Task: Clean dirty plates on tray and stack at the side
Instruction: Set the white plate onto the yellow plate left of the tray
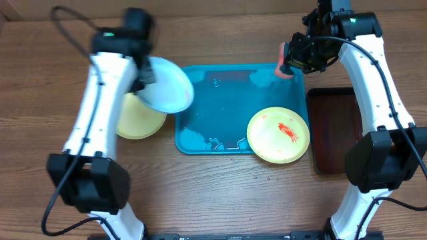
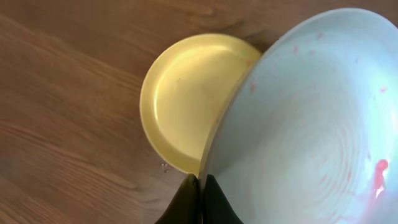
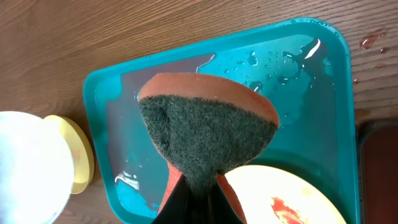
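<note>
Plates: three in view, none stacked. The light blue plate [image 1: 168, 87] is off the surface and tilted, pinched by its rim in the left gripper [image 2: 199, 186]. The jaws are almost closed, with only the rim between them. In the overhead view it sits upper left of centre, overlapping the tray's upper-left corner. The left wrist view shows faint red streaks on its inner face and a heavier red blob near the lower right edge of the frame.

The plain yellow-green plate [image 1: 137, 119] lies flat on the wooden table [image 1: 220, 193], just left of the tray and partly under the blue one. No smears are visible on it.

The tray [image 1: 200, 137] is turquoise, at the centre of the overhead frame, and wet, with puddles and droplets on its floor. The smeared yellow-green plate [image 1: 278, 135] sits in its lower-right corner, lower edge over the tray rim, with a red smear right of its centre.

The right gripper [image 3: 198, 190] is clamped on the sponge [image 3: 208, 127], orange-red with a dark green scouring face. It is squeezed hard enough at the fingers that it fans out. It is over the tray's upper-right corner; I can't tell whether it touches.

A dark brown-red tray [image 1: 333, 130] sits just beside the turquoise one, at the right of the frame. A few water drops lie on the table in the upper right of the right wrist view.
</note>
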Controlling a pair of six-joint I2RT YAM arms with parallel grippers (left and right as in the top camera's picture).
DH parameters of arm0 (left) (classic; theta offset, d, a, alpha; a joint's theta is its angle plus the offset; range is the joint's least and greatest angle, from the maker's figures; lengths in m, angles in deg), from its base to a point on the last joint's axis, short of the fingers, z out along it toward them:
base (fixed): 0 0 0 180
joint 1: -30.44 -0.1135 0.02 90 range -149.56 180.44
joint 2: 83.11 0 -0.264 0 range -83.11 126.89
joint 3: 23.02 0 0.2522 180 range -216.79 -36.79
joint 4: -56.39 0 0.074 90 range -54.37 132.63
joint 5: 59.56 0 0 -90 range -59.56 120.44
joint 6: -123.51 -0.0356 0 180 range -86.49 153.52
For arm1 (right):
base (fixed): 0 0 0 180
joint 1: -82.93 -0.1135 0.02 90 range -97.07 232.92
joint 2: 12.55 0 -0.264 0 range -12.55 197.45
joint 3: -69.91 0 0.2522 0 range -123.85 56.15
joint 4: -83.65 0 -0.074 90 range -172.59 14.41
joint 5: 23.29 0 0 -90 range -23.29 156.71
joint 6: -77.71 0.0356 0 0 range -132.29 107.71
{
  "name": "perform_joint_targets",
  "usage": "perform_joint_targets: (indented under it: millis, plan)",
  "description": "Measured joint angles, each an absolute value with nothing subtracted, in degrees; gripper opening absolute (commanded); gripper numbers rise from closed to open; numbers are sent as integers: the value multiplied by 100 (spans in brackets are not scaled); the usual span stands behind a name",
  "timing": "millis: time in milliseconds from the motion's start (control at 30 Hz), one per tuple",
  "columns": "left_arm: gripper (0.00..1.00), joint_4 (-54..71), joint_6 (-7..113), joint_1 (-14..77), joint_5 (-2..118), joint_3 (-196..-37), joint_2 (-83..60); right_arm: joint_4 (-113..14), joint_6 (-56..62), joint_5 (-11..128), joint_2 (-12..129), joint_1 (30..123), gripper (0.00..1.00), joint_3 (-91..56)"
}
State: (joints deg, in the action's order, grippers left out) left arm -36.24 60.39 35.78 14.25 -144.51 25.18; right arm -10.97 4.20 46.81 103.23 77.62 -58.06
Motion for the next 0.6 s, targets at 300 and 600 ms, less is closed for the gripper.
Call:
perform_joint_targets:
  millis: [300,600]
  plan:
    - [4,-3150,5213,1679,2885,-13533,2522,-1097,416,4683,10323,7762,4,-5806]
    - [4,-857,4979,787,3432,-11384,2555,-1095,416,4685,10323,7762,4,-5806]
